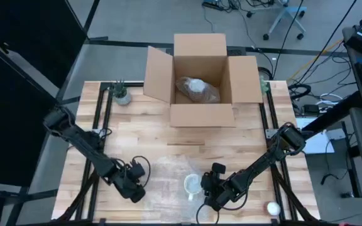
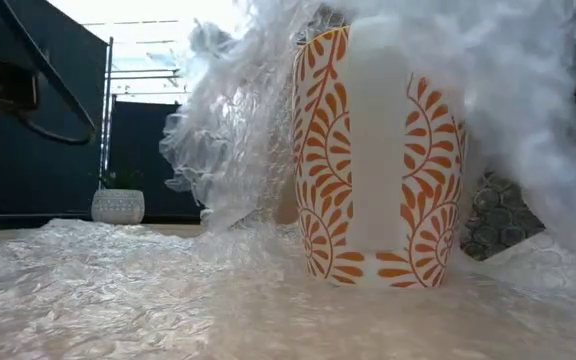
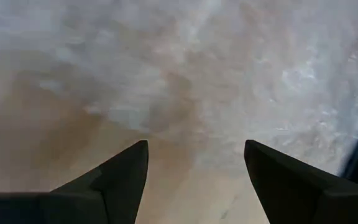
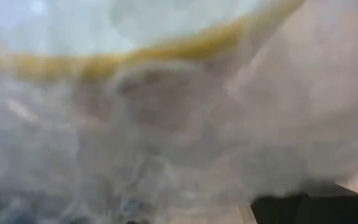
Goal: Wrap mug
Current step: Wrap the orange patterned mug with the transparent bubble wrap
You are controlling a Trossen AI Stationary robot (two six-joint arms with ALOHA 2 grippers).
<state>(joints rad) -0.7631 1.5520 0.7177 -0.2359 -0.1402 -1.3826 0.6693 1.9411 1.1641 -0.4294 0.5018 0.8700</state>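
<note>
The mug [image 1: 192,185] is standing upright on wrap [image 1: 162,171] at the tabletop's [image 1: 231,141] six o'clock, touching the right claw [image 1: 207,188], whose grip I cannot tell; the left claw [image 1: 137,186] is waiting open at its nine o'clock

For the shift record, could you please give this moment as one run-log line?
mug: upright on bubble wrap | right gripper: at mug, lifting wrap | left gripper: open over wrap | box: holds wrapped item
</note>
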